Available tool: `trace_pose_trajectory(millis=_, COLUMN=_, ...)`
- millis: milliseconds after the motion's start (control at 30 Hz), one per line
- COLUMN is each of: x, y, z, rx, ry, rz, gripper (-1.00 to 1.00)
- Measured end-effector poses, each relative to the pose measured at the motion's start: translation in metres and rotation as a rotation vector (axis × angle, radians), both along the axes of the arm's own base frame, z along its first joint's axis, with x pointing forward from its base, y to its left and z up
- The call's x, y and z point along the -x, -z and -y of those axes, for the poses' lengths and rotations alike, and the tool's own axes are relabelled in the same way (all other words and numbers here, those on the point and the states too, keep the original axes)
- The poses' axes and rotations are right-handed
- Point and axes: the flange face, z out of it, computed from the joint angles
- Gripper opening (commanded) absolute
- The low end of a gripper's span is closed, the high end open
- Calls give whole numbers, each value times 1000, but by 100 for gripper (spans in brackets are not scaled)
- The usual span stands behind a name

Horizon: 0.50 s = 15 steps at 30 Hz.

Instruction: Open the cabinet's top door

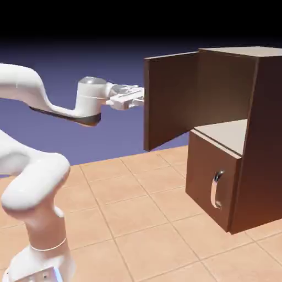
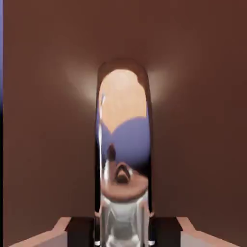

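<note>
Claw (image 1: 137, 99) meets the outer face of the top door (image 1: 171, 99) at that panel's free edge, with the white Franka arm (image 1: 52, 104) stretched level behind it. The top door stands swung wide from the cabinet (image 1: 259, 137), its outer face toward the claw, leaving the upper compartment bare, its pale shelf (image 1: 226, 135) showing beyond the claw. Below and past the claw, the shorter bottom door (image 1: 206, 182) is shut, its small curved silver handle (image 1: 216, 190) upright on its front. Under the claw lies the tan tiled floor (image 1: 132, 215).

From the hand view, the top door's brown wood (image 2: 48, 120) fills nearly everything ahead of the claw. Straight in front, running up from between the fingertips, is the long curved silver handle (image 2: 124, 144), mirror-bright and reflecting tan and violet. The two grey fingers (image 2: 79, 232) sit tight against either side of the handle's lower end, so the claw is clenched around that handle. A thin strip of blue-violet backdrop (image 2: 1, 48) shows at this view's left edge.
</note>
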Motion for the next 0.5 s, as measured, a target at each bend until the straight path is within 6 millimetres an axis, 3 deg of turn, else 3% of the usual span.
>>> trace_pose_trajectory(millis=467, x=-27, y=0, z=-95, rx=0, ry=352, rz=0, gripper=-100)
trace_pose_trajectory(millis=500, x=-29, y=0, z=-99, rx=0, ry=367, rz=0, gripper=100)
